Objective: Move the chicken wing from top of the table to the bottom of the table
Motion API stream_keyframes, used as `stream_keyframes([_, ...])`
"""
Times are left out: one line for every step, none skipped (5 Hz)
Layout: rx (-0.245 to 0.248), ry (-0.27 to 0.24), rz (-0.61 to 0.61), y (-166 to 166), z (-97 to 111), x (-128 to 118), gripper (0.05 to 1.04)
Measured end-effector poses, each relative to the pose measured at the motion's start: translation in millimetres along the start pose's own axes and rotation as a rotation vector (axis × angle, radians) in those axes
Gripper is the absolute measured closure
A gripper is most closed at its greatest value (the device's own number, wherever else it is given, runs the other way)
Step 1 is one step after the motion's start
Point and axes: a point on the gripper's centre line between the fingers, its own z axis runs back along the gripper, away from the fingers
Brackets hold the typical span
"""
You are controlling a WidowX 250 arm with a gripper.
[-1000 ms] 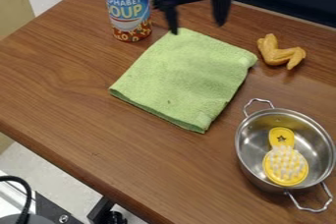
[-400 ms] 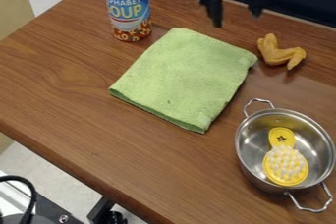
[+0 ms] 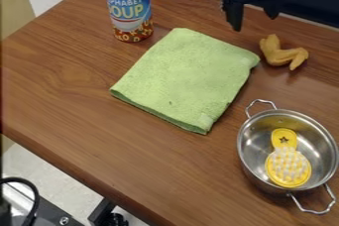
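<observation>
- 1 black gripper (image 3: 254,23) hangs at the top of the view, right of centre, over the far part of the wooden table (image 3: 79,96).
- Its 2 fingers (image 3: 234,16) point down and stand spread apart, with a gap between them, so it is open.
- The chicken wing (image 3: 283,55) lies on the table at the upper right, near the far edge. It is golden brown and bent, below and to the right of the gripper and apart from it.
- Just left of the wing is the corner of a green cloth (image 3: 185,76), which lies flat and folded near the middle of the table.
- A soup can (image 3: 128,9) stands upright at the upper left, near the cloth's top corner. It has a blue and white label with a red band, and letter shapes around the bottom.
- At the lower right, nearer the camera than the wing, sits a metal pot (image 3: 254,173) with 2 wire handles (image 3: 262,101), 1 toward the cloth and 1 at the lower right.
- Inside the pot lies a yellow brush (image 3: 283,138), its pale bristles facing up and a dark star on its narrow end.
- A black cable (image 3: 33,195) curves at the lower left, beyond the table's near edge.
</observation>
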Motion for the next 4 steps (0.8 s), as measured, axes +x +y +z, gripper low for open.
stream_keyframes([-0.01,-0.008,-0.015,-8,-5,-8,0.086])
stream_keyframes([0.0,0.006,-0.027,-11,-13,-18,0.086])
stream_keyframes([0.01,0.037,-0.019,-15,-19,-25,0.086])
stream_keyframes([0.035,0.025,-0.008,-16,-27,-26,0.086])
